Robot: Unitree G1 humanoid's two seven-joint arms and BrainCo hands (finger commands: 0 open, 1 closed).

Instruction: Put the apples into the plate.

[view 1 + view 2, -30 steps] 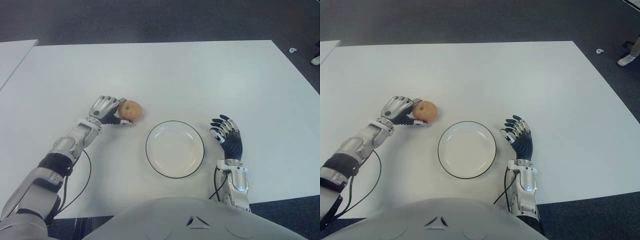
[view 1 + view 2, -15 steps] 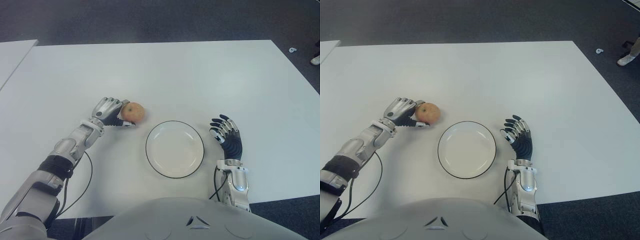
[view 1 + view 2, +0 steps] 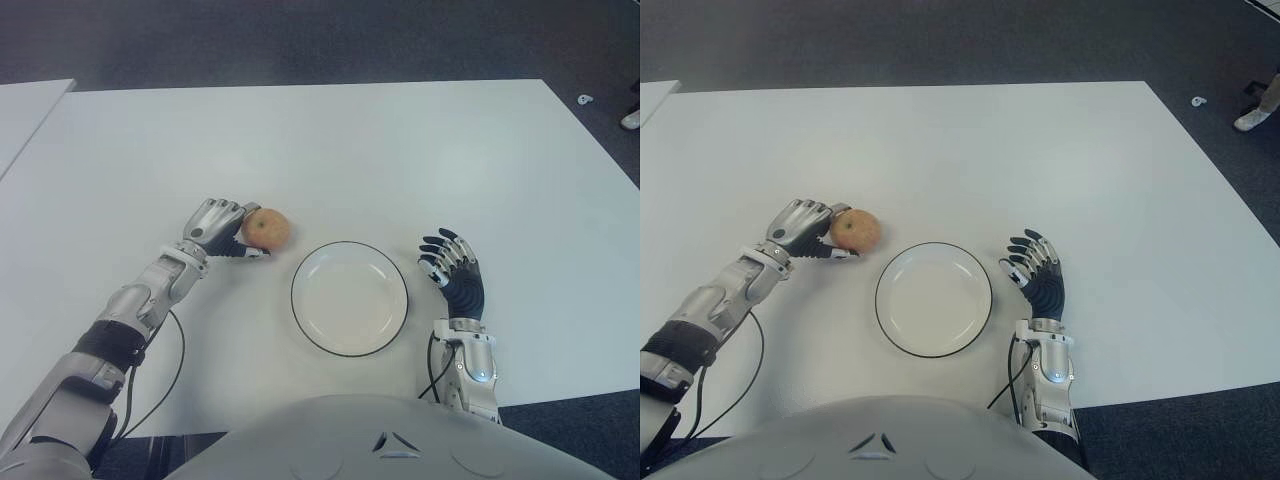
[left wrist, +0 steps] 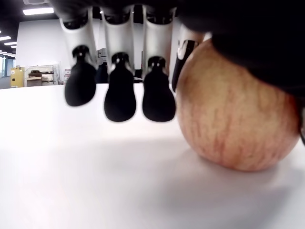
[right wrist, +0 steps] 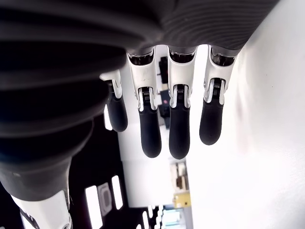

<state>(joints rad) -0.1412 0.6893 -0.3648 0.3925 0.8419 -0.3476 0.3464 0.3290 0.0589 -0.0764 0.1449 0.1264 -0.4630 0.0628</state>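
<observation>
A white tabletop (image 3: pixel 400 150) holds a round white plate (image 3: pixel 304 266) with a dark rim, nothing between it and the apple (image 3: pixel 265 229). The apple sits on the tabletop just left of the plate. The left hand (image 3: pixel 215 226) curls around the apple's left side. The right hand (image 3: pixel 452 272), fingers spread, shows right of the plate.

The apple (image 3: pixel 265 229) is found directly against the left hand (image 3: pixel 214 223), on that hand's right side, sitting on the table (image 3: pixel 330 150). The plate (image 3: pixel 350 298) is set to the right of the left hand and nearer the robot, close to the apple but apart from it. The right hand (image 3: pixel 452 272) is placed just beside the plate's right rim, with the plate between the two hands.
</observation>
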